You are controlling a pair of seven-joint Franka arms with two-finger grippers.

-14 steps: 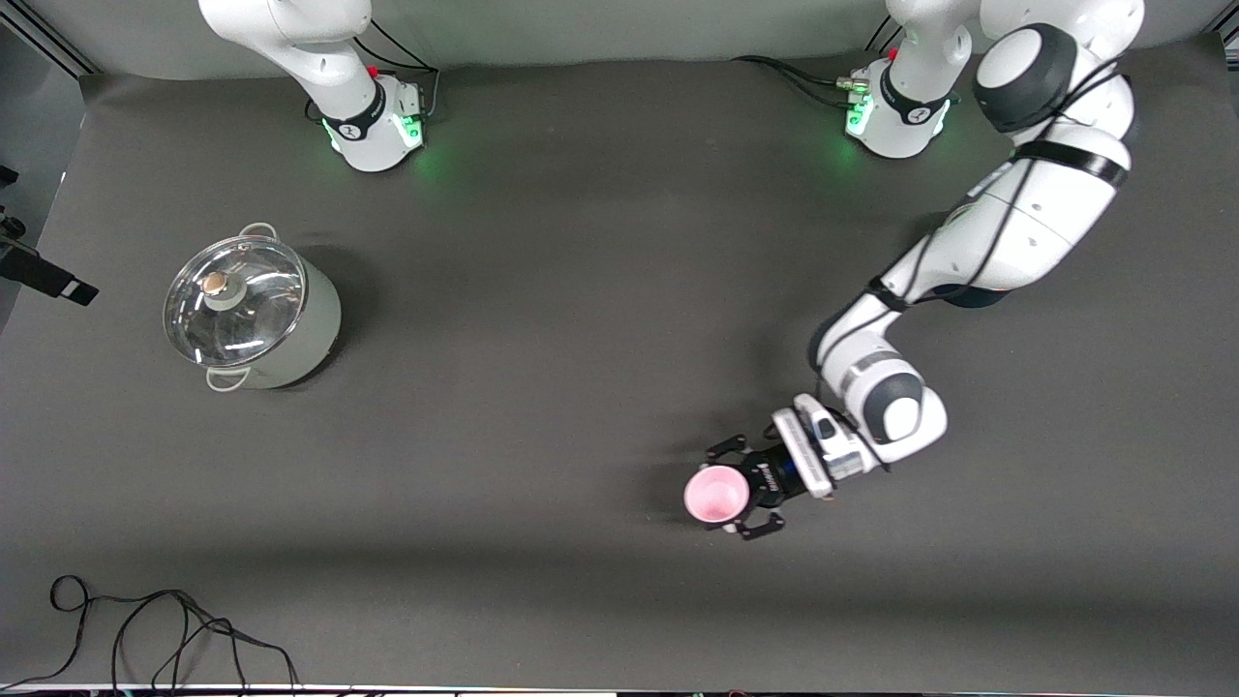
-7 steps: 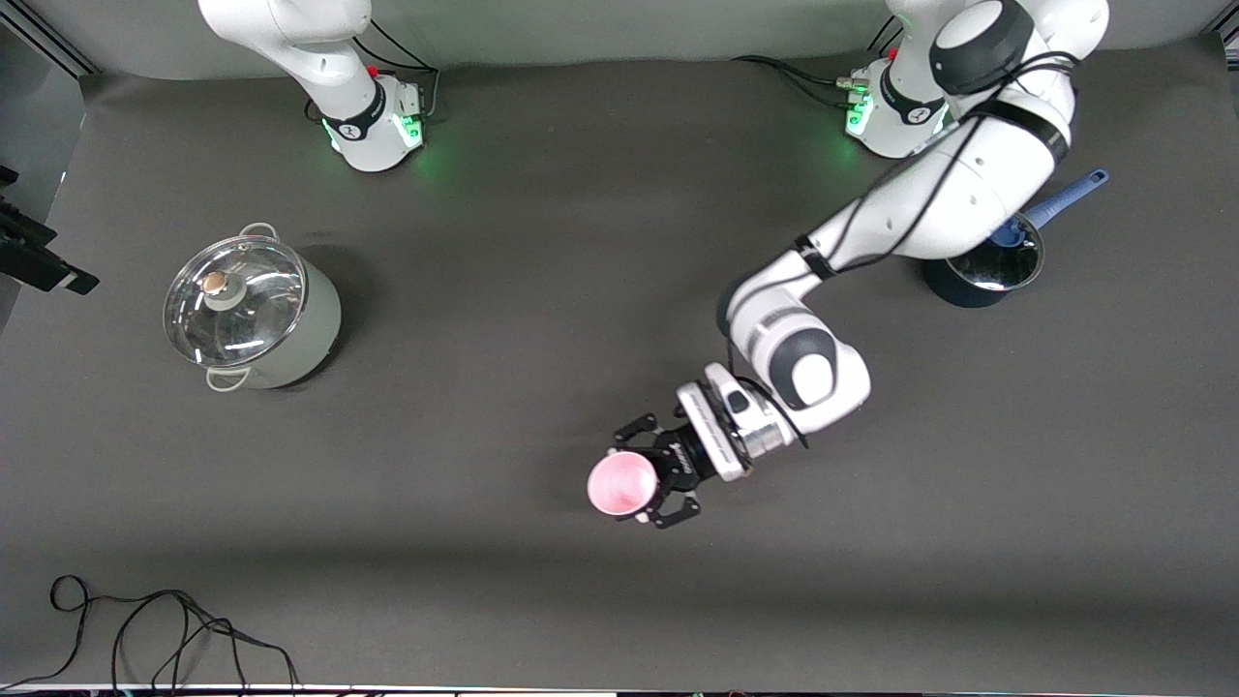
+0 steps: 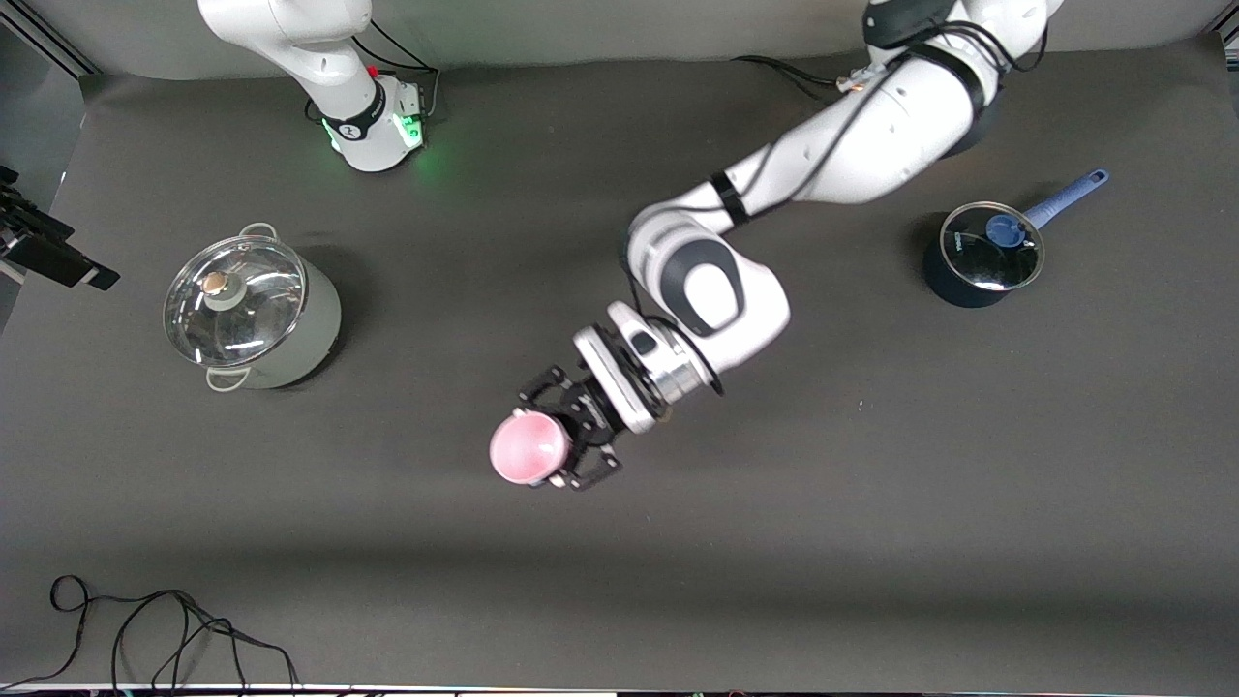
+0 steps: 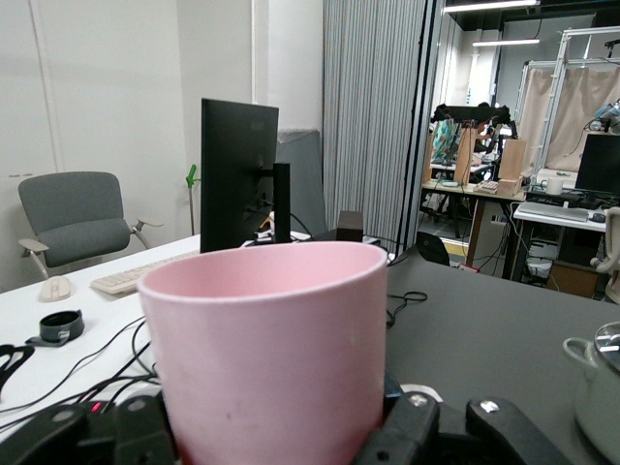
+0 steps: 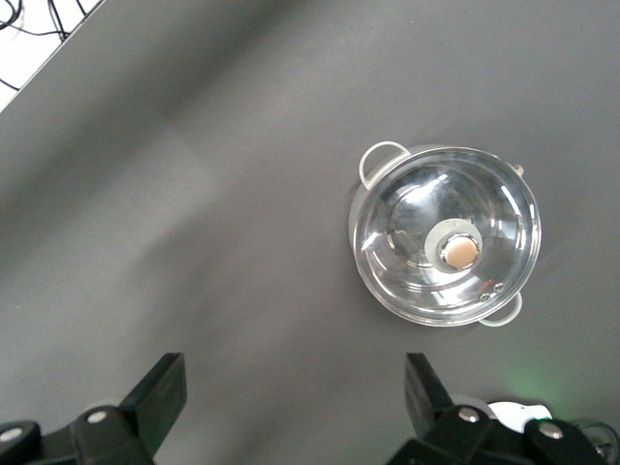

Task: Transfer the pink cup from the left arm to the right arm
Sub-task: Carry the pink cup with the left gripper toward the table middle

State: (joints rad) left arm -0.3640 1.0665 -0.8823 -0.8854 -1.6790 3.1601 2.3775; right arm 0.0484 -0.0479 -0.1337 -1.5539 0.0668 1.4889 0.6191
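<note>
The pink cup (image 3: 528,447) is clamped in the left gripper (image 3: 571,436), whose fingers are clenched on its sides; it hangs in the air over the middle of the table, open end facing up. In the left wrist view the cup (image 4: 271,354) fills the foreground, smooth and unmarked, with the black gripper body (image 4: 426,436) just under it.

The right gripper (image 5: 291,397) waits high over the right arm's end of the table, its fingers (image 5: 160,392) spread wide and holding nothing. It looks straight down on the steel pot (image 5: 446,237), which stands upright with a glass lid (image 5: 441,228) on it.

The table (image 3: 871,503) is covered by a dark grey, matte cloth. On it, the steel pot (image 3: 254,312) sits toward the right arm's end. A small dark saucepan (image 3: 980,263) with a glass lid and a blue handle (image 3: 1067,194) sits toward the left arm's end. A loose black cable (image 3: 155,629) curls along the edge nearest the front camera.

The left wrist view shows an office around the table: a black monitor (image 4: 239,174), a grey chair (image 4: 73,218), a white desk (image 4: 58,325) with a keyboard (image 4: 131,279), and tall vertical blinds (image 4: 373,116).
</note>
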